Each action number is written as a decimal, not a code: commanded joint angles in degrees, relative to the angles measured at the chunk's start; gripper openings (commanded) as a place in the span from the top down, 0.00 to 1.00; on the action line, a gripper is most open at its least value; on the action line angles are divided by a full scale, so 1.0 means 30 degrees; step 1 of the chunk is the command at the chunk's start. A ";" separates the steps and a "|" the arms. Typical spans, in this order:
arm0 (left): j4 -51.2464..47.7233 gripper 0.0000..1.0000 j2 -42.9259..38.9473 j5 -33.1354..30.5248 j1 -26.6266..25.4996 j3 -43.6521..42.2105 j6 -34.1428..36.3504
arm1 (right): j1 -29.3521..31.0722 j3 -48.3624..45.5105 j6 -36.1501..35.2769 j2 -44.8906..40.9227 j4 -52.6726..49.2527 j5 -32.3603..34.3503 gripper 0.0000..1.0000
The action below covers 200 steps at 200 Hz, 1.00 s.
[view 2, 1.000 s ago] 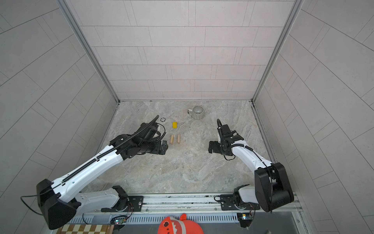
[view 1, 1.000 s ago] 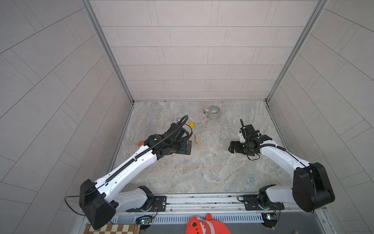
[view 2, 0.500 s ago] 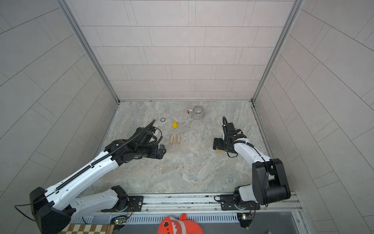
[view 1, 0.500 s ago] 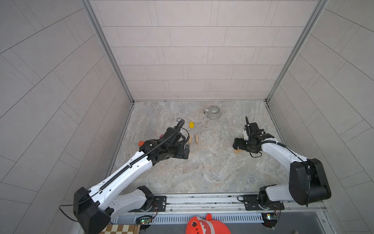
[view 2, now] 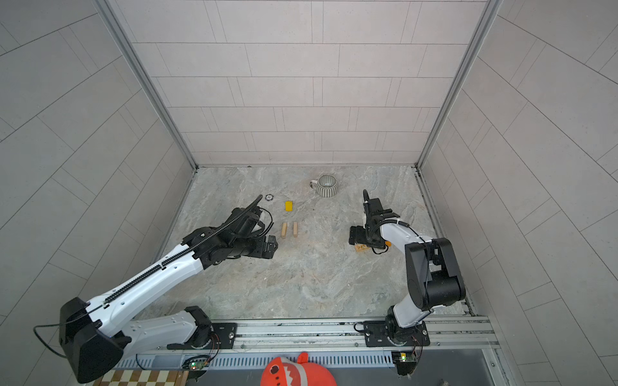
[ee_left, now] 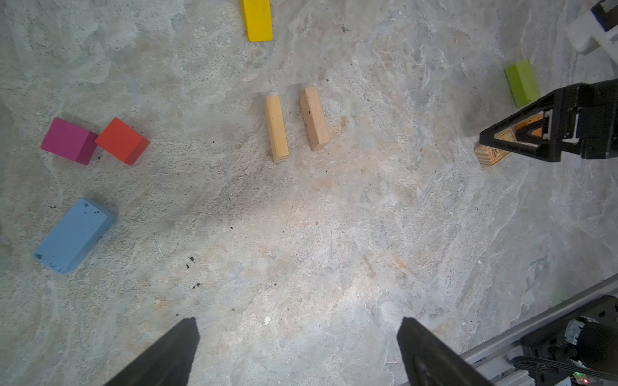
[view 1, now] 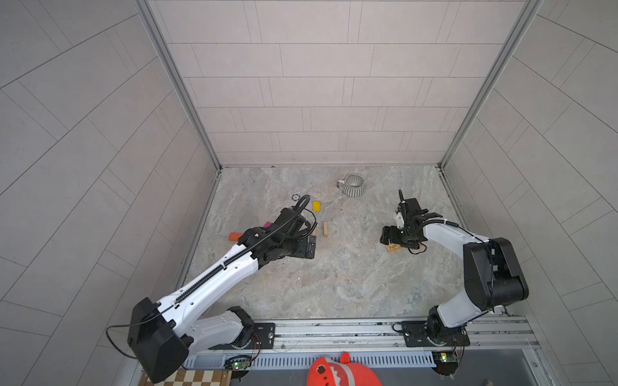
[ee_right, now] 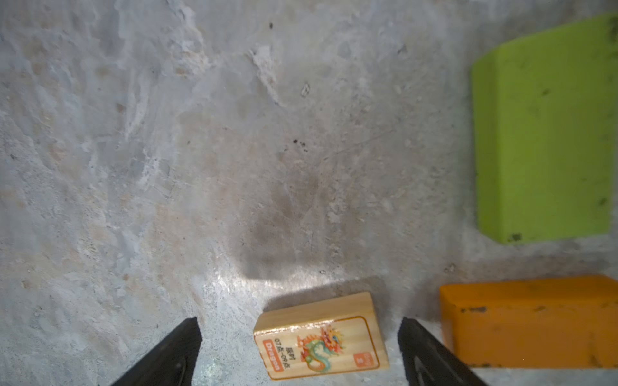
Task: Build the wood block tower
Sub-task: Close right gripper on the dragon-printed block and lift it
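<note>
Loose wooden bricks lie flat on the stone floor. Two tan bricks [ee_left: 277, 128] [ee_left: 314, 118] lie side by side mid-floor [view 2: 283, 230], a yellow brick [view 1: 316, 206] behind them. Magenta [ee_left: 68, 140], red [ee_left: 122, 140] and blue [ee_left: 73, 235] bricks lie under my left arm. My left gripper [ee_left: 297, 322] hangs open and empty in front of the tan pair [view 1: 309, 246]. My right gripper [ee_right: 299, 326] is open, low over a tan brick with a dragon picture [ee_right: 321, 336], one finger on each side and not touching it. Orange [ee_right: 528, 320] and green [ee_right: 545, 133] bricks lie beside it.
A grey-and-white striped mug [view 1: 352, 185] stands at the back, and a small metal ring [view 1: 295, 197] lies left of the yellow brick. Tiled walls close three sides. A metal rail [view 1: 334, 331] carrying both arm bases runs along the front.
The right arm's elbow has folded inward while its gripper stays low over the dragon brick. The left arm has shifted only slightly.
</note>
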 commanded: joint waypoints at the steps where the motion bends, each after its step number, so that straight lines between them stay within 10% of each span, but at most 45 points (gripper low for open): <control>1: -0.0285 0.00 -0.0070 -0.0405 0.0076 0.0403 0.0510 | 0.0204 0.0121 -0.0335 -0.0409 -0.0727 0.0134 0.09; 200: -0.0867 0.00 -0.0967 -0.0483 0.0481 0.0348 0.0636 | 0.2355 0.0828 0.0999 0.0285 -0.2607 0.2759 0.32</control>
